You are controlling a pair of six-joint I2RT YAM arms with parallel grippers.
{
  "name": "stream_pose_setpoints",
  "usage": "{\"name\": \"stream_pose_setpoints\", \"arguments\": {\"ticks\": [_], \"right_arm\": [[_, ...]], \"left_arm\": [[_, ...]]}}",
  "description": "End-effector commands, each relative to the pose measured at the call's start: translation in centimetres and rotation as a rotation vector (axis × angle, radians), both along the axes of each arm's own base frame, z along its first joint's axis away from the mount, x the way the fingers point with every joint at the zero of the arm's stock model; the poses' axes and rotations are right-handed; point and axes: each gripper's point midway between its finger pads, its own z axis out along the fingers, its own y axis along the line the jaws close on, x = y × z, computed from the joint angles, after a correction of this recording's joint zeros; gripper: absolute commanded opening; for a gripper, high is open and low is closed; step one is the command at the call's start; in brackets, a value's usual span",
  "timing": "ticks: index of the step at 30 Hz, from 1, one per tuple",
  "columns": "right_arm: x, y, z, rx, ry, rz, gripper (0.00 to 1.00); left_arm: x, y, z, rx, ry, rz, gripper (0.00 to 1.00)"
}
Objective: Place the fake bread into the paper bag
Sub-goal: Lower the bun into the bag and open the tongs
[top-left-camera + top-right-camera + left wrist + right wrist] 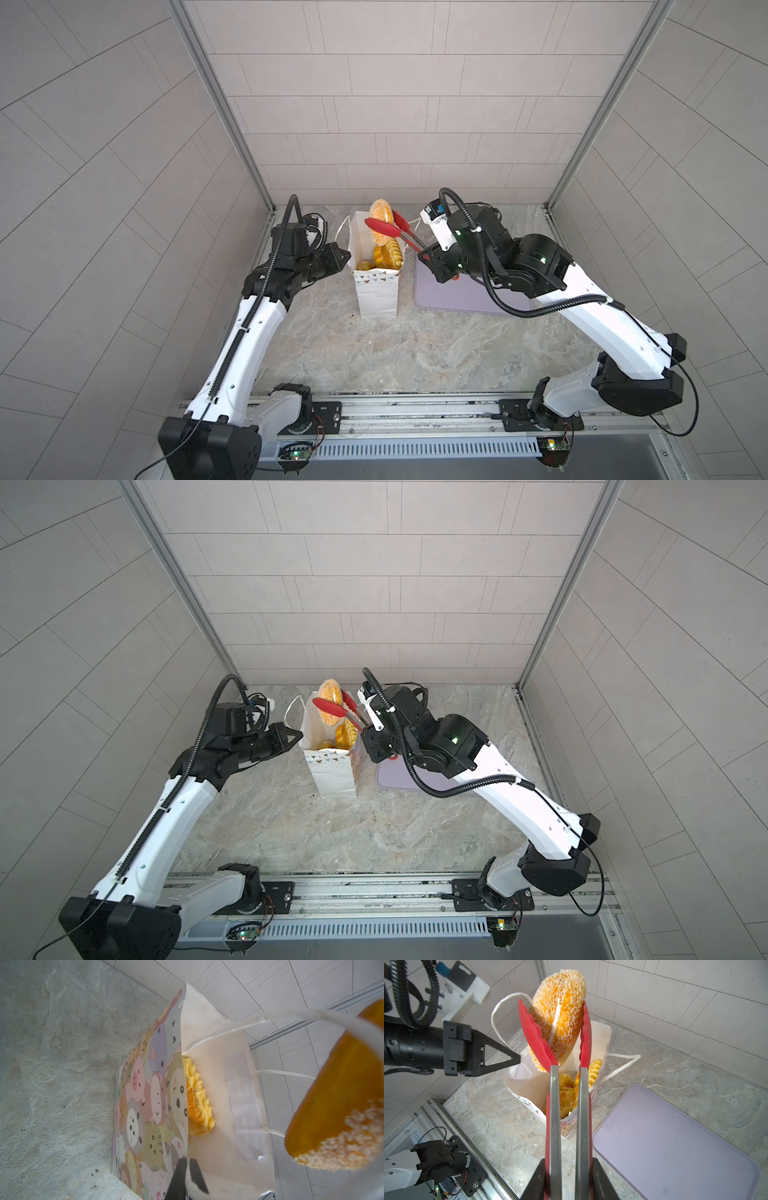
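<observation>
1. Bag position: paper bag stands upright on the bench, mouth open. One wide side carries pastel animal faces, and a narrow side carries triangles and dots.
2. Left hand sits at the bag's rim with its jaws closed on the paper wall. One finger lies on the animal-print outside and the other is inside the bag.
3. Right hand is beside the bag and above the tray. It is clamped on the steel arms of the tongs, squeezing them nearly parallel.
4. Seeded bun is gripped on edge between the tongs' red tips, over the bag's mouth. Whether its lower end has passed below the rim, I cannot tell.
5. Ridged golden loaves lie low inside the bag, piled toward the wall nearest the tray.
6. Lilac tray lies flat on the bench just beside the bag.
7. One cord handle arches up from the bag's rim on the left hand's side. The other droops outward over the rim toward the tray.
</observation>
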Motion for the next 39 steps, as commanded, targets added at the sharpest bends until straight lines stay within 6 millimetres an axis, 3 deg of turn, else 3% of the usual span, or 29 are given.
{"name": "stream_pose_setpoints", "arguments": {"ticks": [1,13,25,39], "right_arm": [[0.2,-0.1,1.2,-0.014,-0.051,-0.01,0.31],[0.2,1.7,-1.2,-0.148,-0.041,0.017,0.31],[1.0,2.2,-3.6,-0.229,-0.017,0.004,0.33],[1.0,2.6,-3.8,-0.232,-0.014,0.011,0.42]], "left_arm": [[-0.4,0.1,0.9,-0.005,-0.02,0.004,0.08],[-0.4,0.2,1.0,-0.004,-0.023,0.004,0.08],[-0.6,0.1,0.9,-0.003,-0.024,-0.001,0.09],[-0.6,0.1,0.9,-0.001,-0.023,-0.003,0.09]]}}
